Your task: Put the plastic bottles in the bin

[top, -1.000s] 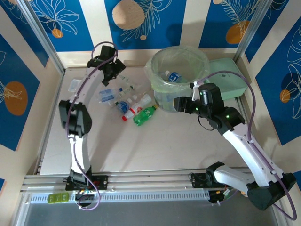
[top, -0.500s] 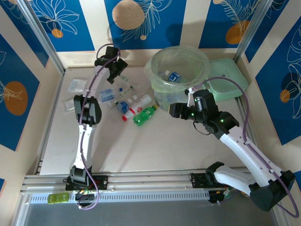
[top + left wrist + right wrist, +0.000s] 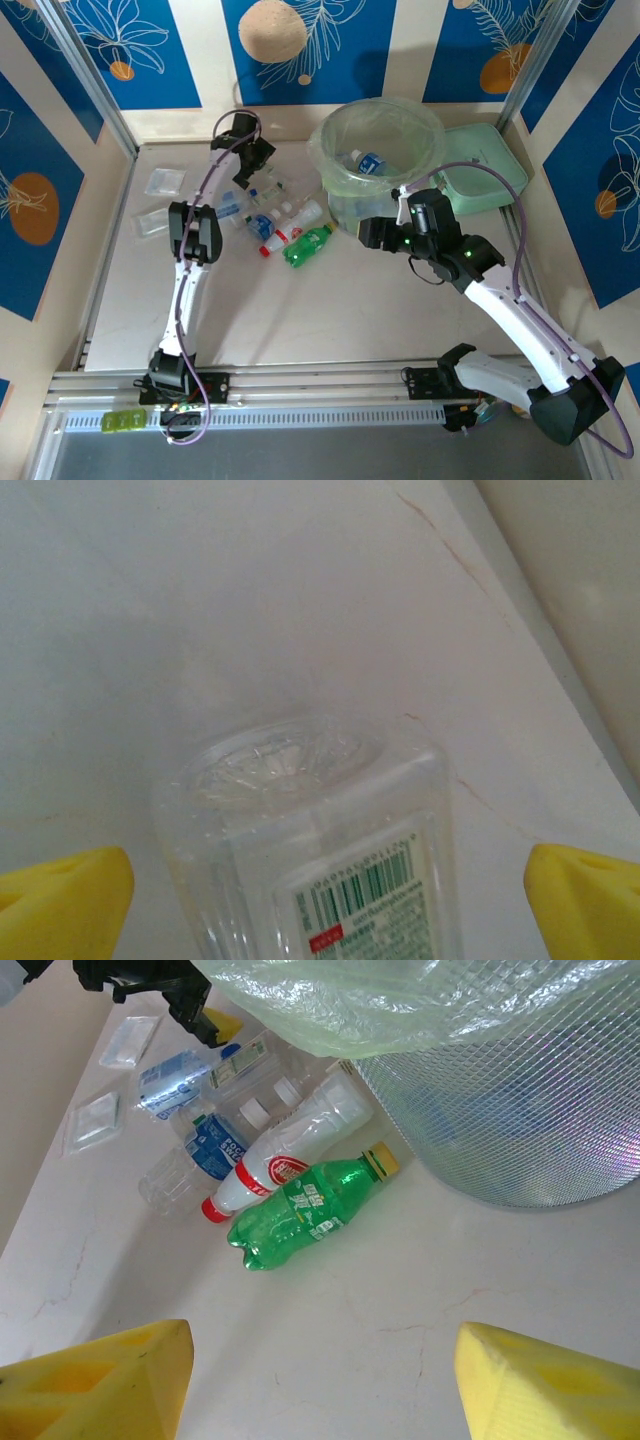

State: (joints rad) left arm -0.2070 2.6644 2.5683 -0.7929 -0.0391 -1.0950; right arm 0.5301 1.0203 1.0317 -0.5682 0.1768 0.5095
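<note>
Several crushed plastic bottles lie in a pile left of the bin (image 3: 378, 150), a round pale-green bucket with a clear bag. Among them are a green bottle (image 3: 307, 245) (image 3: 310, 1210), a white bottle with a red cap (image 3: 285, 225) (image 3: 280, 1165) and a blue-labelled clear bottle (image 3: 215, 1145). One blue-labelled bottle (image 3: 368, 162) lies inside the bin. My left gripper (image 3: 252, 168) (image 3: 325, 905) hangs open at the back of the pile, its yellow fingertips (image 3: 60, 900) wide on either side of a clear bottle (image 3: 310, 830) without touching it. My right gripper (image 3: 362, 234) (image 3: 325, 1390) is open over bare table beside the bin.
A flat pale-green lid (image 3: 480, 175) lies behind the bin on the right. Clear flat packets (image 3: 165, 180) (image 3: 95, 1120) lie at the left of the table. Metal frame posts and walls close in the back and sides.
My left gripper has swung right and nearer, down onto the back of the bottle pile. My right gripper has shifted slightly left and nearer, away from the bin.
</note>
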